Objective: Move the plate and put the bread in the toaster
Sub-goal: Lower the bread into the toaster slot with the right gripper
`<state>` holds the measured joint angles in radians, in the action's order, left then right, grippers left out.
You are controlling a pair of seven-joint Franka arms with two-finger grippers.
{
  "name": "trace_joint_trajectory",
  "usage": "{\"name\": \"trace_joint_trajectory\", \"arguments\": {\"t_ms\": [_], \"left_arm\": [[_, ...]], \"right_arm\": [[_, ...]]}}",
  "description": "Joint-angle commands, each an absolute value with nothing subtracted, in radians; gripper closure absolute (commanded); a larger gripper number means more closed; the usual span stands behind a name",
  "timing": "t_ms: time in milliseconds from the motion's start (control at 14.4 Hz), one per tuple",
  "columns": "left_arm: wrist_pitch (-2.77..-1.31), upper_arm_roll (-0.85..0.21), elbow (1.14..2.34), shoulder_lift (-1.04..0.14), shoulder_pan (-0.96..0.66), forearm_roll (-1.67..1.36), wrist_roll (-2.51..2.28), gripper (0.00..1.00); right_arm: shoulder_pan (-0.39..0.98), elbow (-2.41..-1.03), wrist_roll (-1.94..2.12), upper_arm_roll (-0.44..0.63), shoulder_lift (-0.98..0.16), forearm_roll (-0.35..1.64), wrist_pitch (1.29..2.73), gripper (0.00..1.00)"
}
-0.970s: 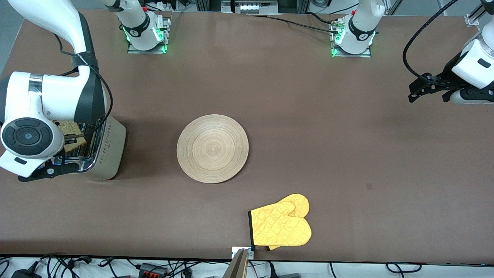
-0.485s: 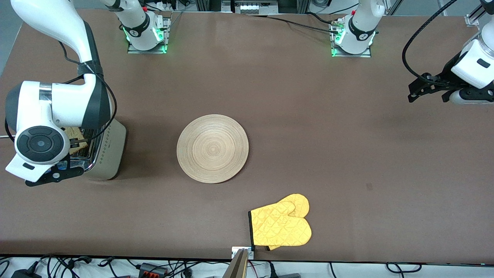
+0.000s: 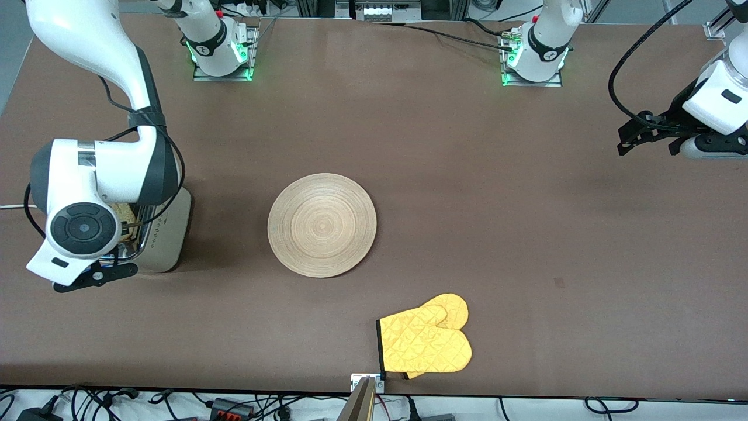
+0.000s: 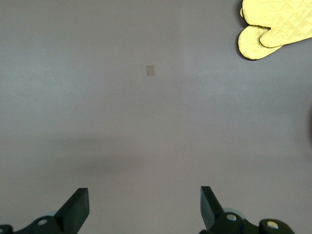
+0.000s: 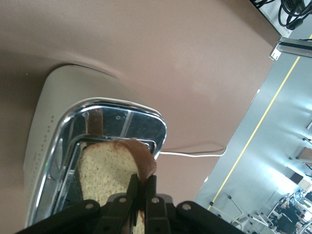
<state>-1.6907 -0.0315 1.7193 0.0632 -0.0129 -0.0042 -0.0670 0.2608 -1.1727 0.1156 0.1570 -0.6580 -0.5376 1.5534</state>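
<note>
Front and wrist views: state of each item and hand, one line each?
bread: pinched by the right hand, above the toaster.
toaster: upright at the right arm's end of the table.
plate: flat on table, bare.
oven mitt: flat, near the front edge.
right hand: shut on bread, over toaster.
left hand: open, waiting over bare table.

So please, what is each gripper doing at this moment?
Left gripper: open, holding nothing, over bare table.
Right gripper: shut on the bread slice, over the toaster.
</note>
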Motion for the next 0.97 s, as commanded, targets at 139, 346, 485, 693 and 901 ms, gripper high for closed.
{"name": "trace_joint_trajectory", "arguments": {"t_ms": [139, 346, 485, 693, 901], "left_arm": [[-1.667, -0.034, 1.684, 0.048, -0.008, 0.011, -0.051, 0.00], [-1.667, -0.032, 1.684, 0.048, -0.008, 0.011, -0.051, 0.00], [-1.667, -0.032, 1.684, 0.048, -0.008, 0.011, -0.052, 0.00], [-1.667, -0.034, 1.684, 0.048, -0.008, 0.011, -0.051, 0.00], [-1.667, -0.034, 1.684, 0.048, -0.008, 0.011, -0.052, 0.00]], "right_arm": [[0.279, -1.141, 0.040, 0.153, -0.684, -0.548, 1.543, 1.00], [0.294, -1.141, 0.008, 0.152, -0.692, -0.548, 1.536, 1.00], [0.295, -1.140, -0.009, 0.152, -0.696, -0.548, 1.539, 1.00], [0.301, -1.141, -0.049, 0.152, -0.704, -0.543, 1.535, 1.00], [0.299, -1.138, -0.057, 0.152, -0.712, -0.543, 1.545, 1.00]]}}
